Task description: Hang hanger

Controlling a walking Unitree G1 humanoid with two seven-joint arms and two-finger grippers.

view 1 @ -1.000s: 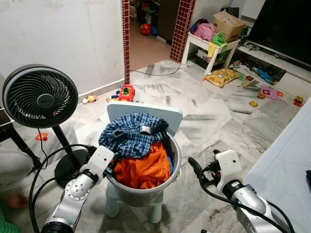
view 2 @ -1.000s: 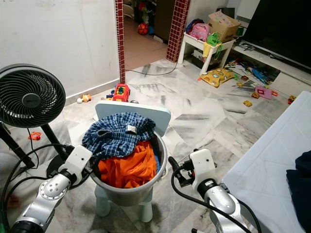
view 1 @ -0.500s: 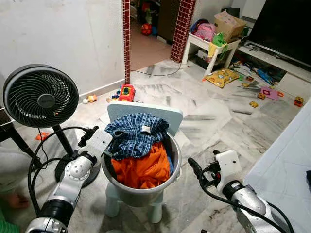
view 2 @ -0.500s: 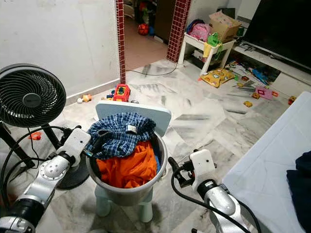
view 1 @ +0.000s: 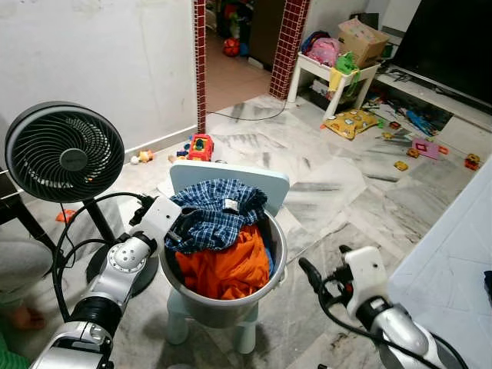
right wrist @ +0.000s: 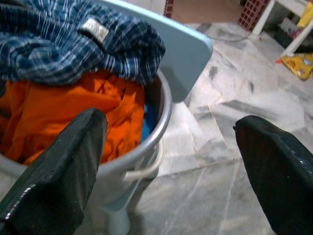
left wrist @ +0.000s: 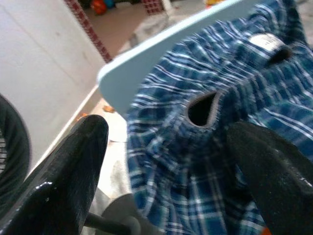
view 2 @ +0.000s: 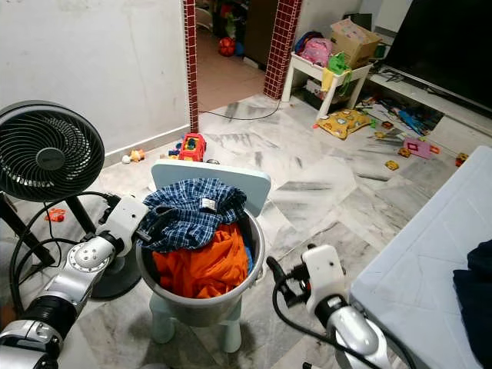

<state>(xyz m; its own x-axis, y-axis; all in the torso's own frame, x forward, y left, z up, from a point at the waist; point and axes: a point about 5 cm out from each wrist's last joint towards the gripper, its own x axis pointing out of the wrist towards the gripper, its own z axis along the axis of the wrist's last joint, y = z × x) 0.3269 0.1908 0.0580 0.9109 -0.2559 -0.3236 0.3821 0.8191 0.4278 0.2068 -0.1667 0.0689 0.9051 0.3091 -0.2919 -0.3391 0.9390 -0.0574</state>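
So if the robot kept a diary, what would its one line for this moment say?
left gripper: open, at blue checked shirt | shirt atop orange cloth in grey round basket | right gripper: open, beside basket

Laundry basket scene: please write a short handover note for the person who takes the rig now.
Left end effector: open, at the left edge of the blue plaid shirt, fingers either side of a fold, not closed.
Right end effector: open, holding nothing, low beside the basket.
Shirt lies on orange clothing in the grey basket on a small pale chair.
Done: the approach. Left: grip the shirt, lift it, hang it. I cannot make out any hanger.
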